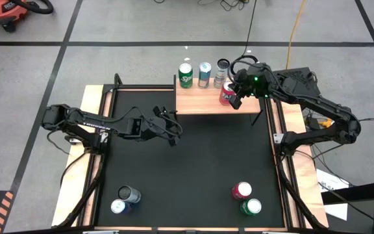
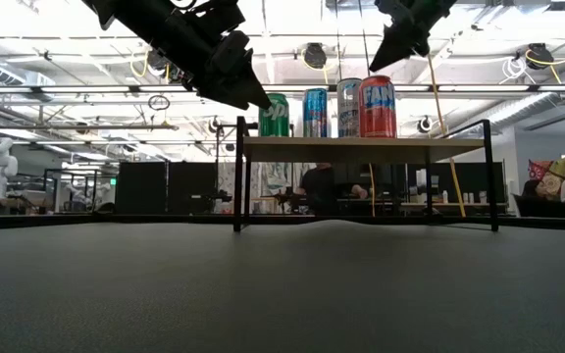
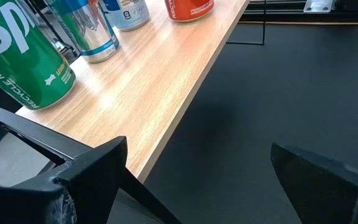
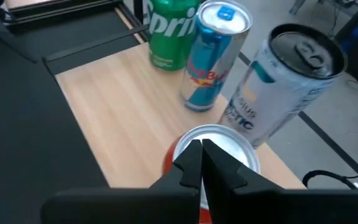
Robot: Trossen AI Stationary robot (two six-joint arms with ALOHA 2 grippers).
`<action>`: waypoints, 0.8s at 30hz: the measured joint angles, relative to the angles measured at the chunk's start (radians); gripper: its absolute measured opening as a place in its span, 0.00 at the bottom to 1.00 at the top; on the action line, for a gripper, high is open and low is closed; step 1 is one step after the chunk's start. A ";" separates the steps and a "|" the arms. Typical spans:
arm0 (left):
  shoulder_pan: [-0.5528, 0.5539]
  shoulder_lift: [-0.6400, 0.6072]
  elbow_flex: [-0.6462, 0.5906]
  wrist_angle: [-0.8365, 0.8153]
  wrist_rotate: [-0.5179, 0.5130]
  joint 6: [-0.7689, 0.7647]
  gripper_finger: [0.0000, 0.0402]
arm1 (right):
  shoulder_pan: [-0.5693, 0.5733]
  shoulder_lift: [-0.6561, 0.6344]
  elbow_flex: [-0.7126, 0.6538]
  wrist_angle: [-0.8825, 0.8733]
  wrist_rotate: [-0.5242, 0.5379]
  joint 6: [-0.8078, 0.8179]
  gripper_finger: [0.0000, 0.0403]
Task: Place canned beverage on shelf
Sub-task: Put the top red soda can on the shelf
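Observation:
The shelf [image 1: 206,103] is a light-wood plank on thin black legs at the table's far side. On it stand a green can [image 1: 186,75], a blue can [image 1: 204,74], a grey can [image 1: 222,67] and, nearer, a red can [image 2: 378,106]. My right gripper [image 4: 201,157] is shut and hovers just above the red can's top [image 4: 225,144]; the low view shows a gap between them. My left gripper [image 3: 207,180] hangs open over the table beside the shelf's near left corner, with nothing between its fingers.
Near the table's front edge stand a dark-topped can [image 1: 129,194] and a blue can [image 1: 118,207] on the left, and a red can [image 1: 241,190] and a green can [image 1: 250,207] on the right. Bare wood shows on the shelf's near left part [image 4: 104,106].

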 joint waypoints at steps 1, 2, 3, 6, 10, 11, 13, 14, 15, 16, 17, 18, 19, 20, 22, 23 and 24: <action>0.000 0.000 0.000 0.000 0.000 0.000 0.99 | 0.001 0.000 -0.005 0.001 0.000 0.003 0.00; 0.000 0.000 0.000 0.000 0.000 0.000 0.99 | 0.000 -0.001 -0.010 0.002 0.001 0.003 0.00; 0.000 0.000 0.000 0.000 0.000 0.000 0.99 | -0.001 -0.001 -0.018 0.003 0.001 0.003 0.00; 0.000 0.000 0.000 0.000 0.000 0.000 0.99 | -0.001 -0.001 -0.038 0.008 0.002 0.007 0.00; 0.000 0.000 0.000 0.000 0.000 -0.001 0.99 | -0.001 -0.003 -0.053 0.008 0.005 0.006 0.00; 0.000 0.000 0.000 0.000 0.000 -0.001 0.99 | -0.001 -0.003 -0.053 0.005 0.005 0.002 0.00; 0.000 0.000 0.000 0.000 0.000 -0.001 0.99 | -0.001 -0.003 -0.053 0.002 0.009 -0.007 0.00; 0.000 0.000 0.000 0.000 0.000 -0.001 0.99 | -0.002 -0.005 -0.053 -0.001 0.020 -0.014 0.00; 0.000 0.000 0.000 0.000 0.000 -0.001 0.99 | -0.005 -0.007 -0.054 -0.005 0.031 -0.019 0.00; 0.000 0.000 0.000 0.000 0.000 -0.001 0.99 | -0.009 -0.009 -0.054 -0.011 0.044 -0.026 0.00; 0.000 0.000 0.000 0.000 0.000 -0.001 0.99 | -0.013 -0.012 -0.054 -0.018 0.052 -0.035 0.00; 0.000 0.000 0.000 0.000 0.000 -0.001 0.99 | -0.020 -0.014 -0.054 -0.024 0.052 -0.039 0.00; 0.000 0.000 0.000 0.000 0.000 -0.001 0.99 | -0.029 -0.015 -0.054 -0.028 0.053 -0.044 0.00; 0.000 0.000 0.000 0.000 0.000 -0.001 0.99 | -0.038 -0.017 -0.054 -0.031 0.055 -0.049 0.00; 0.000 0.000 0.000 0.000 0.000 -0.001 0.99 | -0.058 -0.019 -0.054 -0.036 0.058 -0.068 0.00; 0.000 0.000 0.000 0.000 0.000 -0.001 0.99 | -0.069 -0.019 -0.055 -0.036 0.059 -0.077 0.00; 0.000 0.000 0.000 0.000 0.000 -0.002 0.99 | -0.080 -0.019 -0.055 -0.034 0.058 -0.086 0.00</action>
